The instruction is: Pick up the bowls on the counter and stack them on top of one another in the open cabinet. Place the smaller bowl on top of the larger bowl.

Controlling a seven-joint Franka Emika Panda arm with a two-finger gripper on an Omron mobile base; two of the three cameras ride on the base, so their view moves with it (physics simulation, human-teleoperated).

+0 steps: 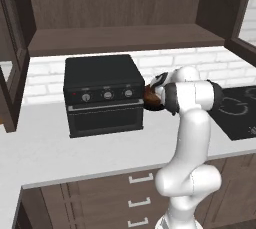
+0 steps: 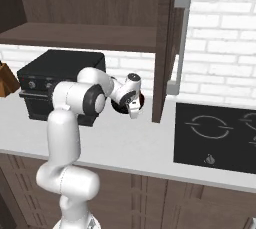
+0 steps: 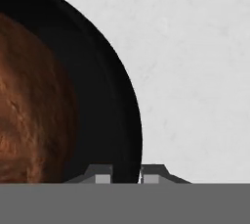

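The gripper [image 2: 134, 104] is seen low over the counter [image 1: 100, 148], in the gap between the black countertop oven [image 1: 103, 94] and the cabinet [image 2: 100, 33] side panel, toward the counter's back edge. In the hand view the smaller bowl [image 3: 34, 105] is seen nested inside the larger bowl [image 3: 110, 110], so the pair appears already stacked, though on the counter and not on the cabinet shelf.

The fingertips [image 3: 101, 175] are set either side of the black rim, one inside and one outside. Whether the rim is clamped cannot be told; a narrow gap is visible between the tips.

Judged step: rim grasp of the stack. The rim should be seated deep between the pads before closing. The lift should be kept level, since the brown bowl rests loose inside. The oven corner and the shelf's front edge should be cleared on the way up.
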